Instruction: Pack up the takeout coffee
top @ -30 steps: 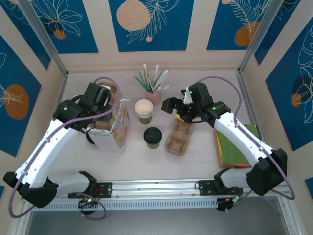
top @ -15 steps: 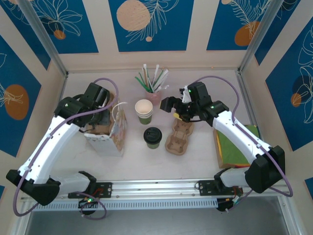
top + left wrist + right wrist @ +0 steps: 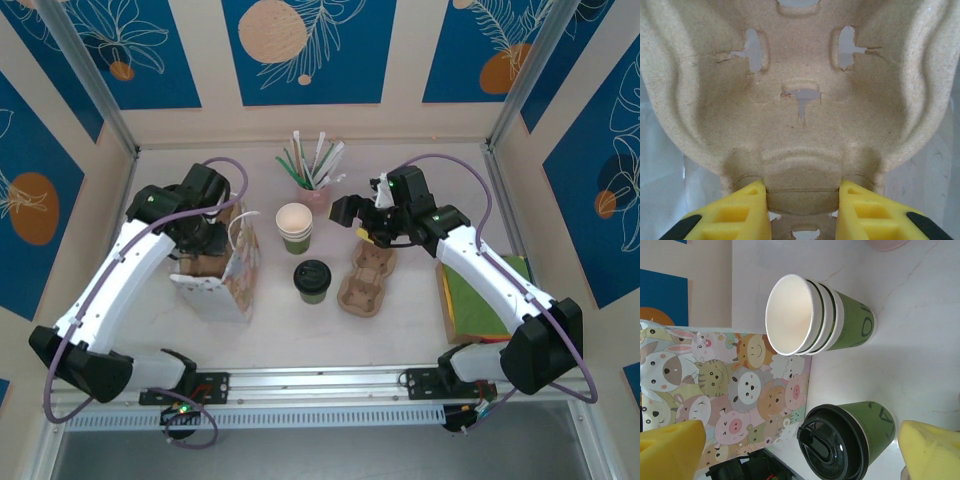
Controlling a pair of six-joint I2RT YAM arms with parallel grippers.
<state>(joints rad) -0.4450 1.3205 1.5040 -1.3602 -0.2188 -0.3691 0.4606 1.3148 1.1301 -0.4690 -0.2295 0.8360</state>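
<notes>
Left gripper (image 3: pixel 802 210) clamps a pulp carrier (image 3: pixel 800 100) at the bag's (image 3: pixel 240 272) mouth. Right gripper (image 3: pixel 352 222) gapes empty — takeout coffee (image 3: pixel 312 281) stands mid-worktop, untouched.

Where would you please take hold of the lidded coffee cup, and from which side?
Probably by the green wall just under the black lid, coming from the right, where the open right gripper hovers. The coffee cup stands upright, and the lid's rim should stop it slipping.
</notes>
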